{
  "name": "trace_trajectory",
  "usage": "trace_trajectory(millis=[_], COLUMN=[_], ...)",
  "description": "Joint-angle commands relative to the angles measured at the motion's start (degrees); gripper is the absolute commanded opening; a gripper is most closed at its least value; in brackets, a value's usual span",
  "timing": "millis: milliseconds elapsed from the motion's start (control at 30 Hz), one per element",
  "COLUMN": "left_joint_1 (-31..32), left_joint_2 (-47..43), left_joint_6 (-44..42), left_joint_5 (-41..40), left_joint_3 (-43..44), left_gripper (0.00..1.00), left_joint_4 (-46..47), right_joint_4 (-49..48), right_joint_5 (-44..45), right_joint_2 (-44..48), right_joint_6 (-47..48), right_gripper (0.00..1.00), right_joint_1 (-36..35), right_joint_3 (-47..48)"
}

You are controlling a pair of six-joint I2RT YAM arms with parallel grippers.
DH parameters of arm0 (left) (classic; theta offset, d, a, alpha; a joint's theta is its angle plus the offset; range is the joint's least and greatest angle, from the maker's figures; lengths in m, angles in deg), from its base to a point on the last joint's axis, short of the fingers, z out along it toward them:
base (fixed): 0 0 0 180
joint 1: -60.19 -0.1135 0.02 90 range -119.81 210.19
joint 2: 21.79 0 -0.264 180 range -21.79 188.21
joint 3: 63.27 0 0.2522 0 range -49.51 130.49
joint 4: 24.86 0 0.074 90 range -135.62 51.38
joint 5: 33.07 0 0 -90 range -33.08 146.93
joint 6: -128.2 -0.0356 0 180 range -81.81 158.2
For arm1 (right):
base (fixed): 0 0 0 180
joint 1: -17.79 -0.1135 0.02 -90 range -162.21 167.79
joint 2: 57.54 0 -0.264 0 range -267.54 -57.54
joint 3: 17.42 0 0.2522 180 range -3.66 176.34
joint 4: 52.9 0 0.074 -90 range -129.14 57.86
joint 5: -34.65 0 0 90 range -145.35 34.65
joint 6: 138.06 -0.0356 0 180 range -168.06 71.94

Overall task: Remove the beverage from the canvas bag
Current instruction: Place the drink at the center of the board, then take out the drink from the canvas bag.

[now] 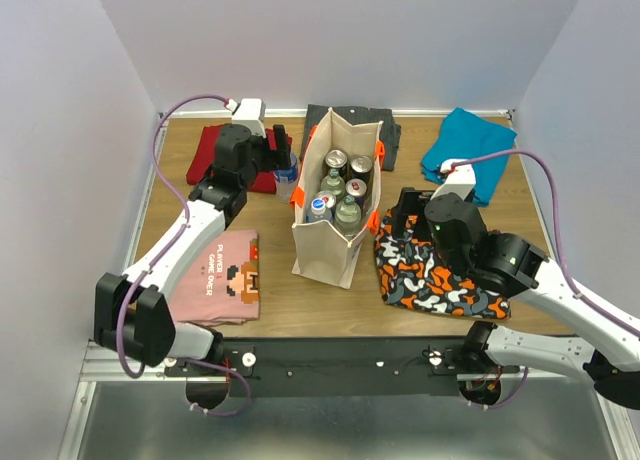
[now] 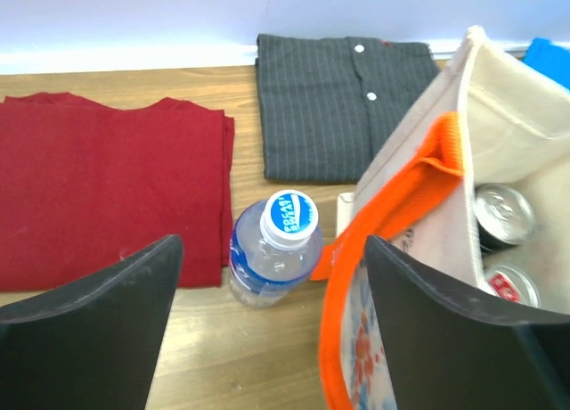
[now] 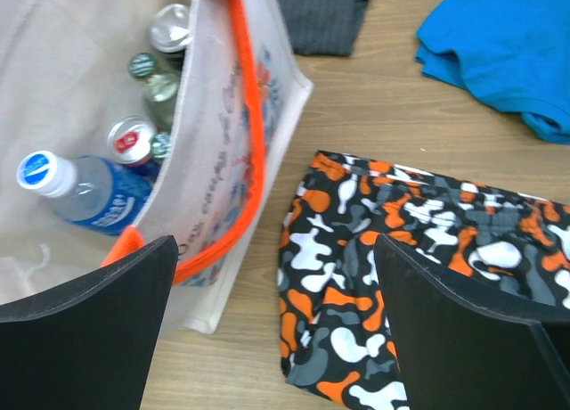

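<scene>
The left claw (image 2: 272, 254) hangs wide open by a water bottle (image 2: 278, 250) standing on the table (image 2: 223, 356), just beside the canvas bag (image 1: 326, 242). A careless pull-away could clip the cap and topple it. The right claw (image 3: 272, 276), wide too, holds nothing.

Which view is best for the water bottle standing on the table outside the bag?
Left wrist: the bottle stands in full view between the red shirt and the canvas bag. Top view shows most of its body beside the left gripper. Right wrist misses it.
</scene>
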Motion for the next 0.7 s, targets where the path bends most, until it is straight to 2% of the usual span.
trace_trajectory(millis=[0, 300, 533, 667], left_joint_1=[0.43, 5.25, 13.51, 15.28], left_joint_2=[-6.35, -16.29, -18.22, -19.19], left_joint_6=[0.57, -0.56, -2.07, -1.45], left_joint_5=[3.79, 11.44, 8.65, 6.88], left_joint_3=[2.12, 5.99, 8.46, 6.96], left_gripper=[0.99, 0.99, 0.99, 0.99], left_joint_4=[-5.81, -18.72, -28.41, -30.79], right_joint_4=[-4.41, -11.0, -13.73, -15.23], right_joint_5=[-6.79, -11.28, -12.33, -13.82], right_joint_2=[-0.07, -3.85, -7.45, -8.95], right_joint_6=[2.96, 5.42, 7.27, 7.1], right_gripper=[1.0, 1.0, 1.0, 1.0], right_joint_1=[-0.41, -0.41, -0.32, -0.41], right_joint_3=[3.13, 0.24, -0.38, -1.09])
